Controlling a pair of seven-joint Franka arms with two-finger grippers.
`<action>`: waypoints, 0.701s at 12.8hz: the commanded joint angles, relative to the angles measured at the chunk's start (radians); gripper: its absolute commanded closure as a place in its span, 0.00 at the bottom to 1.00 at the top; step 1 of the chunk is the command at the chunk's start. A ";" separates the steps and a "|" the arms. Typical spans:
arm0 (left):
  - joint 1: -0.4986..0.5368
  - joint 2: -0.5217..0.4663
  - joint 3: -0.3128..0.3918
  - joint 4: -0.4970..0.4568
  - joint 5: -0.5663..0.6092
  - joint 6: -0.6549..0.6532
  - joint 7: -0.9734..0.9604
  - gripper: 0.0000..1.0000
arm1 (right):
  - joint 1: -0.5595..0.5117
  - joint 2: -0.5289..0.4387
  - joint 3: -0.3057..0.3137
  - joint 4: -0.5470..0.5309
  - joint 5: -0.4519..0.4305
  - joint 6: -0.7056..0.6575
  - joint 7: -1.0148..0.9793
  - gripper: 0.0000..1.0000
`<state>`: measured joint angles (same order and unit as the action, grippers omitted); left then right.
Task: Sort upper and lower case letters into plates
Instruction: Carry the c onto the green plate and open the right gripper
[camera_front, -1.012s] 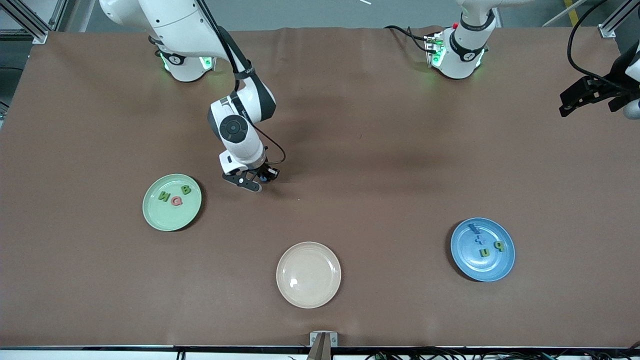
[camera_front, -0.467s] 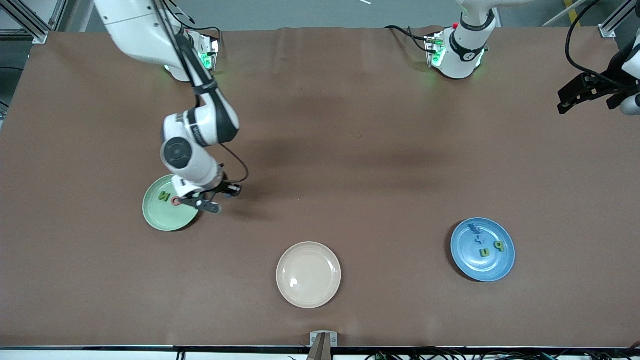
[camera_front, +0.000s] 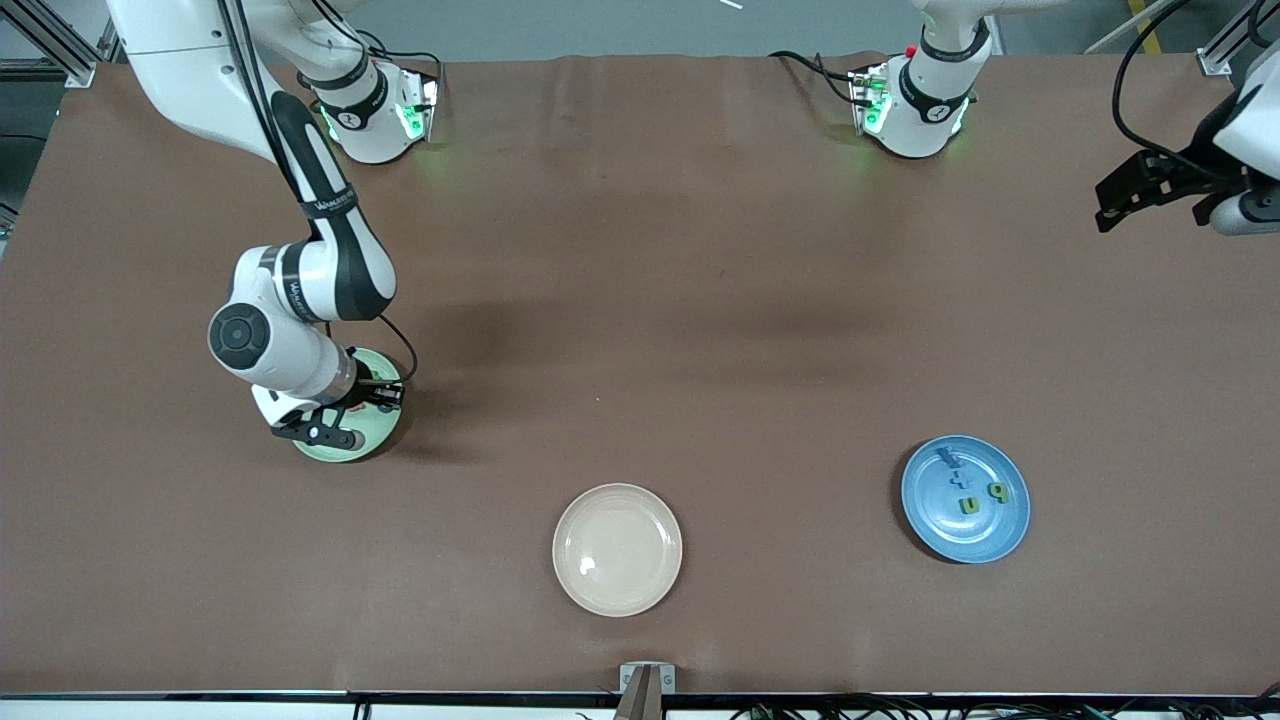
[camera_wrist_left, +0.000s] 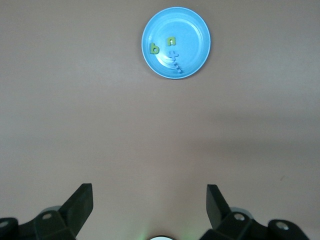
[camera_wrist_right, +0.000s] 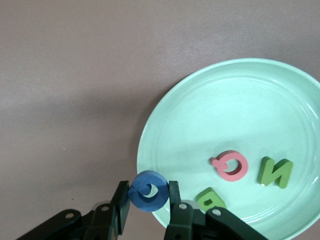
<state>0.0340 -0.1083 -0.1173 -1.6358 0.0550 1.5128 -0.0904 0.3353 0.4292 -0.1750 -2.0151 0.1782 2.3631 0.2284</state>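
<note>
Moved: right gripper (camera_front: 335, 425), from bare brown tabletop to above pale mint green round plate (camera_wrist_right: 280, 105) at the right arm's end; fingers clamped on flat blue toy letter G (camera_wrist_right: 148, 190). Plate holds pink Q (camera_wrist_right: 229, 165), green N (camera_wrist_right: 274, 172), green B (camera_wrist_right: 211, 198). Left gripper (camera_wrist_left: 149, 207): waiting, fingers apart. Round blue plate (camera_front: 1008, 525): lowercase letters.

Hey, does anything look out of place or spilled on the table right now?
Nothing stands out. Pink Q, green N and green B lie in the mint plate; the right gripper holds the blue G over its rim. The lower-case letters sit in the blue plate. The left gripper waits, open.
</note>
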 joint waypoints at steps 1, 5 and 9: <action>0.003 -0.030 -0.002 -0.041 -0.021 0.010 0.024 0.00 | -0.019 0.005 0.017 -0.007 -0.005 0.005 -0.011 0.99; 0.001 -0.028 -0.015 -0.035 -0.059 -0.005 0.031 0.00 | -0.064 0.039 0.019 0.021 -0.062 0.007 -0.009 0.98; 0.004 -0.030 -0.019 -0.039 -0.066 -0.008 0.031 0.00 | -0.068 0.078 0.019 0.045 -0.051 0.018 -0.001 0.83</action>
<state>0.0324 -0.1097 -0.1360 -1.6526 0.0056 1.5085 -0.0863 0.2859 0.4893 -0.1744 -1.9947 0.1330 2.3807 0.2244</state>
